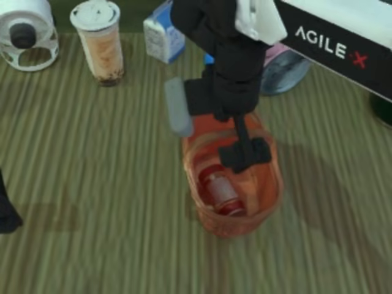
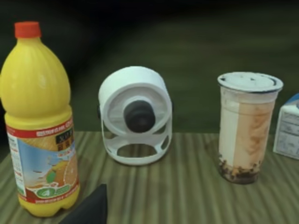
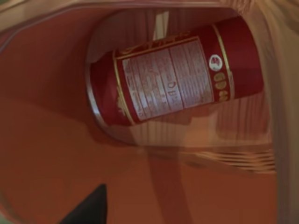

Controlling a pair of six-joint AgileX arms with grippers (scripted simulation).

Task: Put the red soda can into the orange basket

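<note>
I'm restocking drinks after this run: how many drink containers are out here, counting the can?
4, possibly more hidden under the arm: red soda can lying in the orange basket; lidded cup and carton along the table's far edge; juice bottle beside the white round device on a stand.

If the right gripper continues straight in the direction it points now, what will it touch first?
Probably the red soda can, which lies on its side on the floor of the orange basket. The right gripper points down into the basket from above; how far above is unclear.
</note>
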